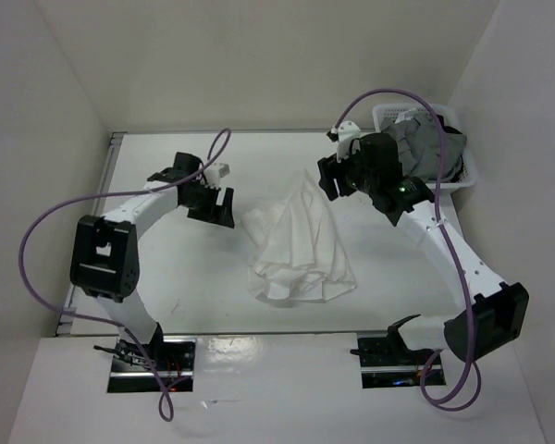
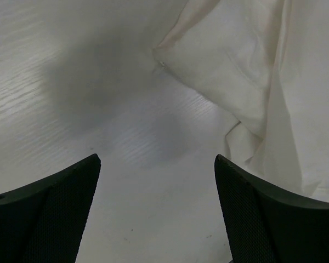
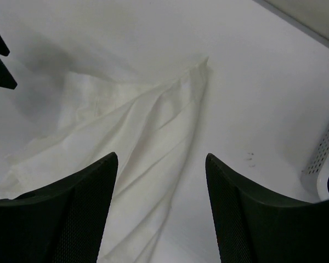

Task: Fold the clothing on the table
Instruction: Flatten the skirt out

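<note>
No writing, label, brand, number or sign is legible in any view

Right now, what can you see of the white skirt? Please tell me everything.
The skirt is thin white fabric with long creases running from a narrow far tip to a wide, rumpled near edge. It lies loosely bunched, not folded, on the table near its middle. Only the table seems to touch it: the left gripper, open, is beside its left corner, and the right gripper, open, is above its narrow end.
</note>
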Available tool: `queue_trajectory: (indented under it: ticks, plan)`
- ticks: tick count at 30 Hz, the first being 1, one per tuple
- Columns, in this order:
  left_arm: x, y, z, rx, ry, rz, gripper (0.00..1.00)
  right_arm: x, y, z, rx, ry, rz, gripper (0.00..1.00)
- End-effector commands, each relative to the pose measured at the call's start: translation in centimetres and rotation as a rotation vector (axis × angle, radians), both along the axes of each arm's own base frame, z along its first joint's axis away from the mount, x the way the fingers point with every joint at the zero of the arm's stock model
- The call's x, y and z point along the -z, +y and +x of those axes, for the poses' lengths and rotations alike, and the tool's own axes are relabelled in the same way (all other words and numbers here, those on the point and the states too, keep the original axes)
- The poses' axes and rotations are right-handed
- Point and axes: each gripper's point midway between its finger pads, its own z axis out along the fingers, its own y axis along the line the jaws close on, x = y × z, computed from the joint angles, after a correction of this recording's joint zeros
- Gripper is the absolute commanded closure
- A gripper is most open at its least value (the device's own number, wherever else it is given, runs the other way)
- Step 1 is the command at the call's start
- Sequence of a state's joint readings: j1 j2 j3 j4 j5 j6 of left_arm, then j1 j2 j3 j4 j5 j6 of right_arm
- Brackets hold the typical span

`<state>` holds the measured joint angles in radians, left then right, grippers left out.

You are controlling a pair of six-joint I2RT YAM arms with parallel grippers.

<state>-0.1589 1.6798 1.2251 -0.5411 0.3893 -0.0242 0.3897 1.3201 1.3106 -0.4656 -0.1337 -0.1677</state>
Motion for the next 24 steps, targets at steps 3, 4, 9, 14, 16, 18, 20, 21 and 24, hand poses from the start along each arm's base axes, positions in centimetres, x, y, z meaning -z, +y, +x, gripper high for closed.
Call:
queue_trajectory:
  ticks: [3, 4, 9, 14, 16, 18, 20, 21, 24]
  plan:
    - [2.4, -4.2, 2.1, 0.019, 0.010, -0.068, 0.15, 1.1, -3.0, -0.6, 0.064, -0.017, -0.062, 0.30]
    - [2.7, -4.5, 2.4, 0.017, 0.012, -0.082, 0.17, 1.5, -3.0, -0.6, 0.064, -0.009, -0.065, 0.29]
    - [4.6, -6.2, 3.1, -0.008, 0.048, -0.129, 0.27, 2.2, -3.7, -1.0, 0.076, -0.003, -0.082, 0.29]
    - [5.5, -6.5, 4.0, -0.088, 0.031, -0.169, 0.28, 2.6, -3.6, -0.7, 0.076, -0.001, -0.083, 0.29]
    - [5.8, -6.7, 4.3, -0.106, 0.031, -0.183, 0.30, 2.6, -3.5, -0.8, 0.068, 0.000, -0.079, 0.29]
    - [6.0, -7.2, 4.2, -0.105, 0.051, -0.215, 0.31, 3.1, -3.5, -0.9, 0.067, 0.009, -0.082, 0.29]
    - [7.3, -7.6, 3.9, -0.106, 0.086, -0.209, 0.34, 3.1, -3.5, -0.9, 0.067, 0.009, -0.082, 0.29]
    - [7.4, -7.6, 4.1, -0.107, 0.093, -0.207, 0.37, 2.7, -3.6, -1.0, 0.064, -0.005, -0.085, 0.29]
    - [9.1, -8.4, 3.1, -0.091, 0.149, -0.188, 0.43, 2.3, -3.8, -1.1, 0.072, -0.015, -0.086, 0.29]
